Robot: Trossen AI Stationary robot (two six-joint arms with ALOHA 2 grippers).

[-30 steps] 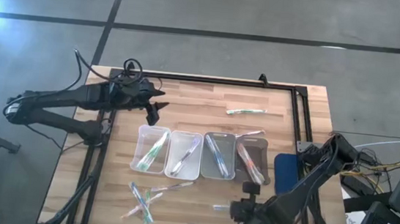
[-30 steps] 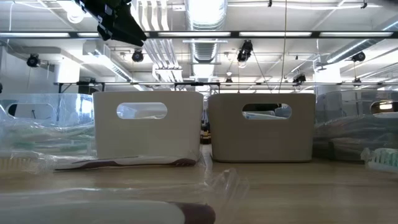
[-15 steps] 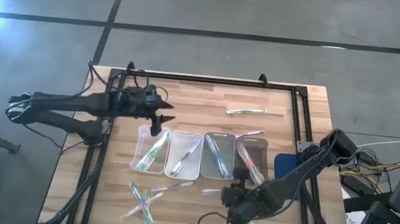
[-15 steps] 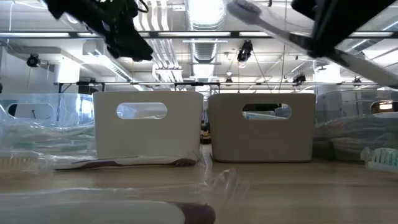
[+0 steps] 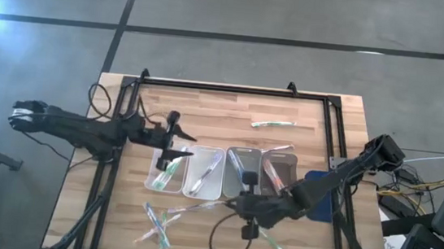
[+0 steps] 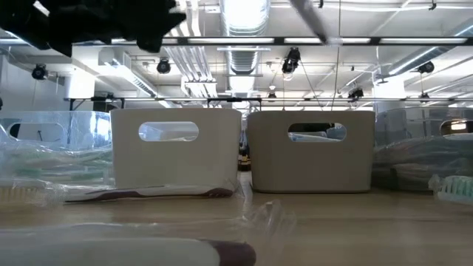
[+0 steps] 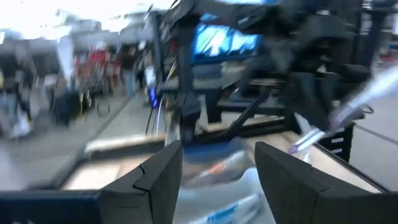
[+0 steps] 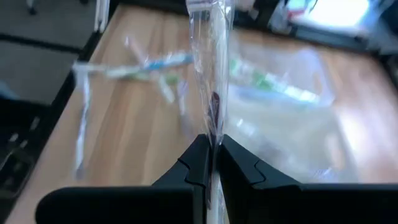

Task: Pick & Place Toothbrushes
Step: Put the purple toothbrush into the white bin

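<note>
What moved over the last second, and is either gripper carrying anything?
The right gripper swung from the table's near edge inward to just before the trays, shut on a wrapped toothbrush. The left gripper, open and empty, moved from the far left to above the leftmost tray. The trays and loose toothbrushes stayed put.

Bright overhead light; blurred wrist views

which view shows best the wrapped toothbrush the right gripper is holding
The right wrist view: the clear-wrapped toothbrush stands pinched in the shut right gripper. The high view shows it small; the low view shows only a blurred stick.
</note>
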